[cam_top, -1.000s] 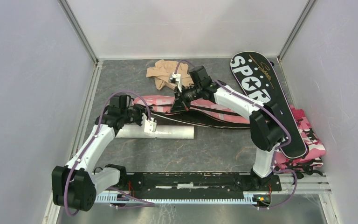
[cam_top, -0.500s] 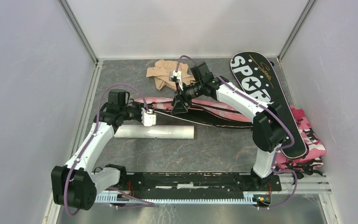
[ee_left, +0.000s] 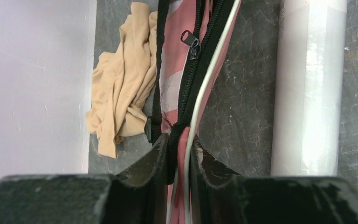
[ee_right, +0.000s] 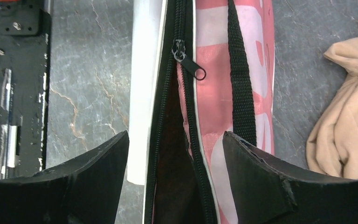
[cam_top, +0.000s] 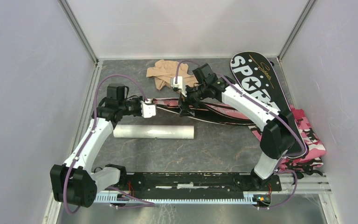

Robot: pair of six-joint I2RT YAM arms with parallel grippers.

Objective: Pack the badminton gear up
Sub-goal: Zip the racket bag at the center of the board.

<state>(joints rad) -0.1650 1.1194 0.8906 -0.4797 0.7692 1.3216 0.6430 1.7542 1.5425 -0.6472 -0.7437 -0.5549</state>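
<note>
The left gripper [ee_left: 179, 144] is clenched on the zip edge of the pink racket cover [ee_left: 170, 79], pinching it at the end that lies just beyond the long white tube [cam_top: 154, 131], toward the back wall. The cover runs alongside the tube, close to it, on the far side. Farther along it, the right gripper [ee_right: 176, 137] hangs over it with its jaws spread wide, grasping nothing. The open zip and its pull [ee_right: 186, 56] sit directly under the gap between the fingers [ee_right: 98, 172].

By count:
- Two covers: the pink one, and a black cover printed "SPORT" [cam_top: 249, 70] lying well to the right of the tube, toward the back corner.
- One tube.
- One tan cloth [cam_top: 163, 73], bunched behind the tube past the pink cover.
- One pink camouflage cloth [cam_top: 310, 140], off the tube's right end, partly under the black cover.
</note>
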